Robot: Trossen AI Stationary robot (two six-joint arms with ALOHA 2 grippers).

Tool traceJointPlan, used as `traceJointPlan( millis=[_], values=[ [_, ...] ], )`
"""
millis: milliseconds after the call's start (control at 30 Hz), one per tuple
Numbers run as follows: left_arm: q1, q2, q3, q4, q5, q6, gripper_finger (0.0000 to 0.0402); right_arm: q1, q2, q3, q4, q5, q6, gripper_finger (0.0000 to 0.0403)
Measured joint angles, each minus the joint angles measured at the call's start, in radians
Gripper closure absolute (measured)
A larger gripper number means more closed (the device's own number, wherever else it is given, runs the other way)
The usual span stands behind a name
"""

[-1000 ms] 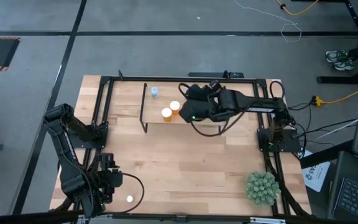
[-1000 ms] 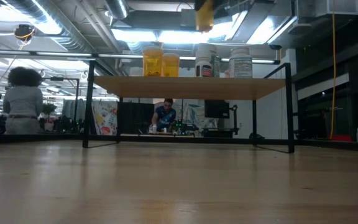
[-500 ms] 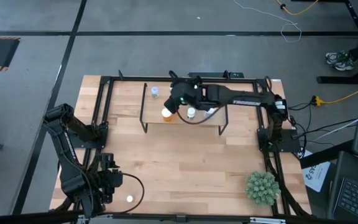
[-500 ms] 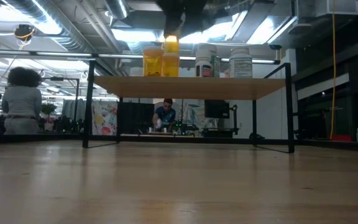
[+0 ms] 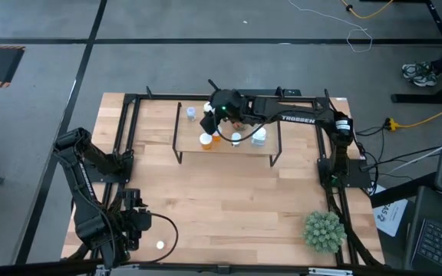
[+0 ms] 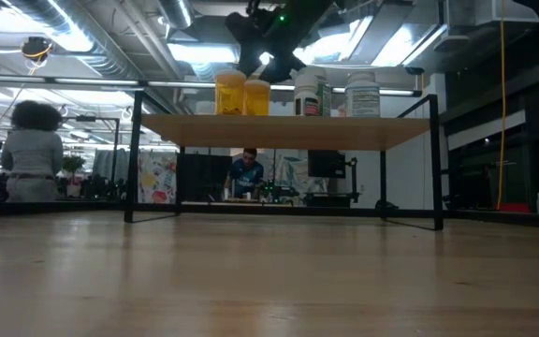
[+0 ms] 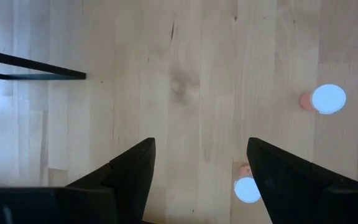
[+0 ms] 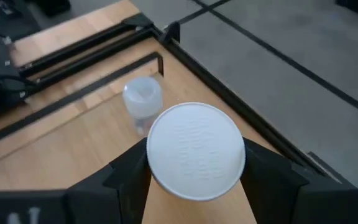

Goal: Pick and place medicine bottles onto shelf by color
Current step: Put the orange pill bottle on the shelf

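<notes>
My right gripper (image 5: 222, 113) hovers over the far left part of the shelf (image 5: 186, 144), shut on a medicine bottle whose white cap (image 8: 196, 151) fills the right wrist view. On the shelf board (image 6: 279, 132) two orange bottles (image 6: 230, 94) stand upright beside two white ones (image 6: 361, 94). A clear bottle (image 8: 143, 98) stands on the shelf just beyond the held one. My left gripper (image 5: 134, 222) waits open at the table's near left corner, above two white-capped orange bottles (image 7: 327, 99) standing on the tabletop. My right gripper holds the bottle between its two fingers (image 8: 263, 177), one on each side just under the white cap (image 8: 166, 134). The cap faces the wrist camera and hides the bottle's body and the place of contact. The bottle is lifted clear above the shelf.
A black metal frame (image 5: 129, 103) runs round the far and side edges of the table. A spiky green plant (image 5: 323, 231) sits at the near right corner. The middle of the tabletop (image 5: 236, 199) is bare wood. People are in the room behind the table (image 6: 34, 150).
My right gripper has carried the bottle from over the middle of the shelf toward the table's left and far edge. It now hangs above the orange and clear bottles. The two white bottles that the arm covered now show on the shelf.
</notes>
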Motion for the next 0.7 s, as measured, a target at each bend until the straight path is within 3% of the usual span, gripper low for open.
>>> traceJointPlan(
  millis=[700],
  values=[
    [0.0,0.0,0.0,0.002,0.0,0.0,0.0151,-0.023,0.034,0.0,-0.045,-0.044,-0.003,0.0185]
  ],
)
